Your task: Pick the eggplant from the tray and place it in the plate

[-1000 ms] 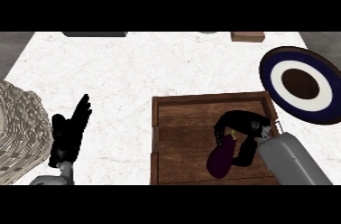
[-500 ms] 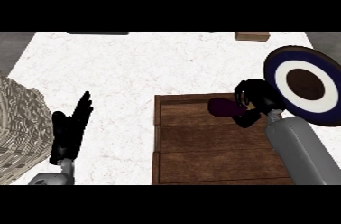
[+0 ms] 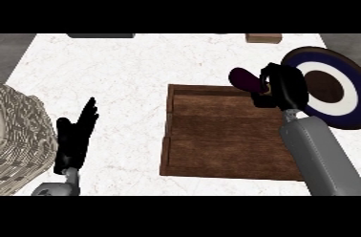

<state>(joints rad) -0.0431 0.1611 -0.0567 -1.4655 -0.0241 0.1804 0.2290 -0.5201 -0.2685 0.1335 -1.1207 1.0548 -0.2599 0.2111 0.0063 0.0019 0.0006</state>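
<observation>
The purple eggplant (image 3: 245, 80) sticks out to the left of my right hand (image 3: 280, 86), whose fingers are curled round it. The hand holds it over the far right corner of the brown wooden tray (image 3: 218, 135), just left of the plate. The plate (image 3: 345, 104), dark blue with a white ring and a brown centre, lies at the right edge, partly covered by my hand and forearm. My left hand (image 3: 74, 135) rests open on the counter at the lower left, fingers pointing up.
A woven wicker basket (image 3: 21, 135) sits at the left edge beside my left hand. A small brown block (image 3: 263, 37) and a dark flat object (image 3: 100, 35) lie along the counter's far edge.
My right hand has lifted the eggplant from the tray's lower right and carried it up toward the far right corner, near the plate. The left hand has stayed put.
</observation>
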